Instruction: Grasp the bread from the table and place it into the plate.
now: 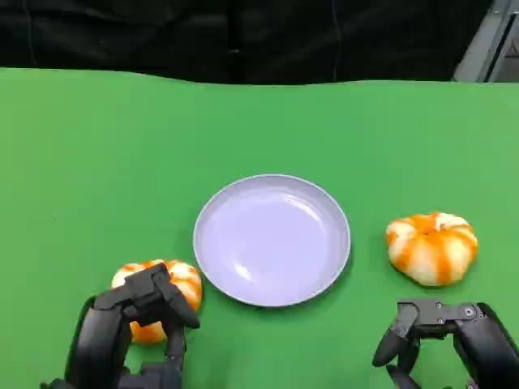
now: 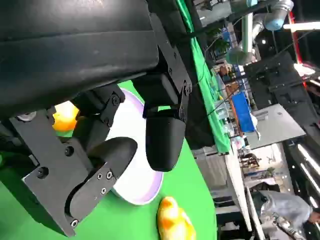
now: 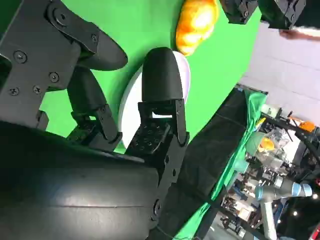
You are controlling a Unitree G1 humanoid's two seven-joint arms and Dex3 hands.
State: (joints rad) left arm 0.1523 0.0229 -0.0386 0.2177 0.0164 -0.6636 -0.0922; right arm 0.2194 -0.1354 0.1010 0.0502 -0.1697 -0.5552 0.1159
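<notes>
Two breads on the desk: round orange-and-white striped bread roll point(image 1: 154, 293) sits just off the lower-left rim of the round shallow pale-lavender plate point(image 1: 272, 240), and a second round orange-and-white striped roll point(image 1: 431, 247) sits to the plate's right, apart from the rim. Plate holds nothing, so placing not yet done. Left hand point(image 1: 134, 332) is right over the near side of the left roll, fingers arched above it and partly covering it in the head view; can't confirm contact or a closed grip, fingers look apart, nothing lifted. Left wrist view shows the left hand's fingers point(image 2: 162, 135) apart with the plate behind them and a sliver of roll beside the palm. Right hand point(image 1: 442, 336) hovers low near the desk edge, fingers loosely curled and apart, holding nothing; right roll lies straight ahead of it, farther from the robot, well clear. Rolls are near-round, no long axis to align to. My read: left hand is nearer its roll, so the next move is closing on it, then a short carry right and away to the plate centre. Green cloth-covered desk point(image 1: 97, 162), dark backdrop behind.
</notes>
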